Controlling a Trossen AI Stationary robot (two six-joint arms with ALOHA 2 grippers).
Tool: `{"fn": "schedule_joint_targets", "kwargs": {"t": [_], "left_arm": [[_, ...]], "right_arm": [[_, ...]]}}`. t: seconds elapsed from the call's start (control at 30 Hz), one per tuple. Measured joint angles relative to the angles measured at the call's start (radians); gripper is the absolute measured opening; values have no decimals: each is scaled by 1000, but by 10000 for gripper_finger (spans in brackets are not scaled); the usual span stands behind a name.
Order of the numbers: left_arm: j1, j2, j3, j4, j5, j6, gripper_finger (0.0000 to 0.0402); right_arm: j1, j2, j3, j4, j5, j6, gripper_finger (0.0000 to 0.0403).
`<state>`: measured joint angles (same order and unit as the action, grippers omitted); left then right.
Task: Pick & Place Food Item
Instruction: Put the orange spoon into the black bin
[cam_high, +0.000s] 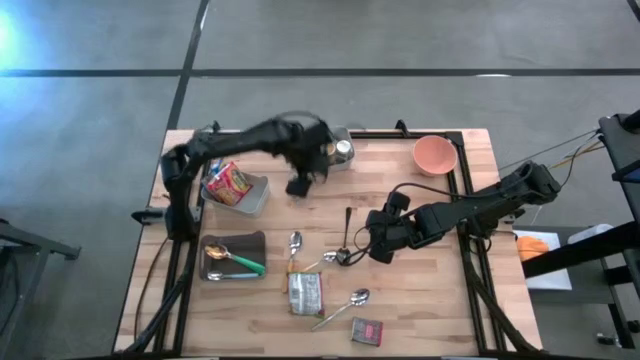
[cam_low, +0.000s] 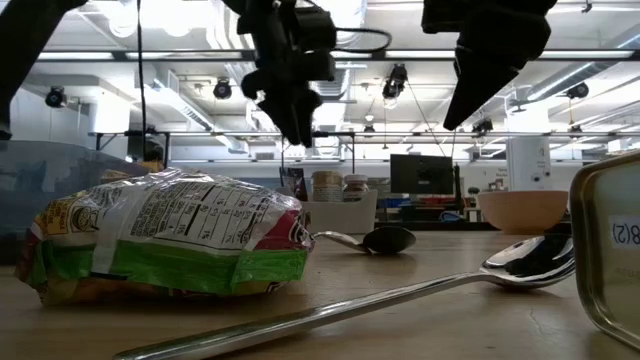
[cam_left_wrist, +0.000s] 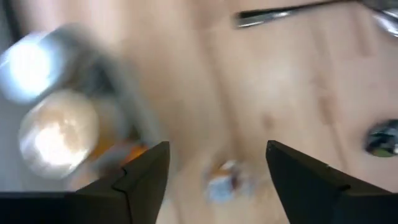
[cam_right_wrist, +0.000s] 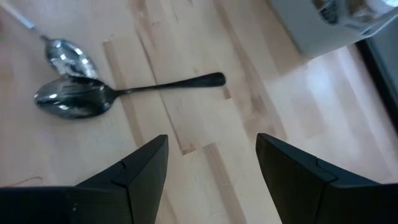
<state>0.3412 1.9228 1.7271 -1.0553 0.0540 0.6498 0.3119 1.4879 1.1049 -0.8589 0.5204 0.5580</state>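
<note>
We see the left tool (cam_high: 300, 187) spread and empty above the table (cam_high: 400, 300), beside blurred jars (cam_high: 340, 150). The right tool (cam_high: 378, 243) is spread too, over a dark spoon (cam_right_wrist: 81, 99). The food packet (cam_high: 305, 293) lies near the front edge; its label is illegible.

A crinkled snack packet (cam_high: 305, 293) with a silver back, nutrition label and green-red edges is laid flat near the desk's front edge. A second red-yellow packet (cam_high: 230, 183) is tucked in a grey container at the left.
</note>
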Motion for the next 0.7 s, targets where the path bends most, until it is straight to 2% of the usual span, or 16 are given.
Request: {"fn": "schedule_joint_targets", "kwargs": {"t": [0.13,0.27,0.5,0.7], "left_arm": [[-110,0,-96,115,2,118,235],[-172,0,-176,216,2,205,216],[-212,0,-283,438,66,250,206],[-242,0,-340,570,70,328,206]], "right_arm": [[0,0,0,0,-61,0,242],[13,-7,0,-4,-100,16,242],[68,-81,0,2,-101,62,242],[129,-133,-11,14,-20,82,242]]}}
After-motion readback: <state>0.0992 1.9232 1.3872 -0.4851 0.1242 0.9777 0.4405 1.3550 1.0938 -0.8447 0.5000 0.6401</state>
